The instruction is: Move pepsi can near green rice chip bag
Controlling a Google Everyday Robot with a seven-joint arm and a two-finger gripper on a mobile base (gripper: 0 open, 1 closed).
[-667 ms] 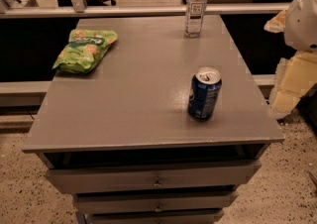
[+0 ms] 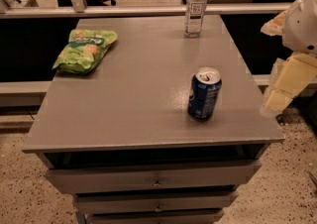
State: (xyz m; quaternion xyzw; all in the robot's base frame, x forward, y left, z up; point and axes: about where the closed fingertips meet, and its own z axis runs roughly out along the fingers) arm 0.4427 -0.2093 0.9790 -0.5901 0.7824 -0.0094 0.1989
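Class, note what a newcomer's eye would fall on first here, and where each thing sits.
The blue pepsi can stands upright near the front right of the grey table. The green rice chip bag lies at the far left, and the pale gripper hangs beside the table's right edge.

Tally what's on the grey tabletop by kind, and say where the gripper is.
Drink cans: 1, the pepsi can
Plastic bottles: 1, the clear bottle
Snack bags: 1, the green rice chip bag
Total: 3
The gripper is off the table, beyond its right edge, apart from the can.
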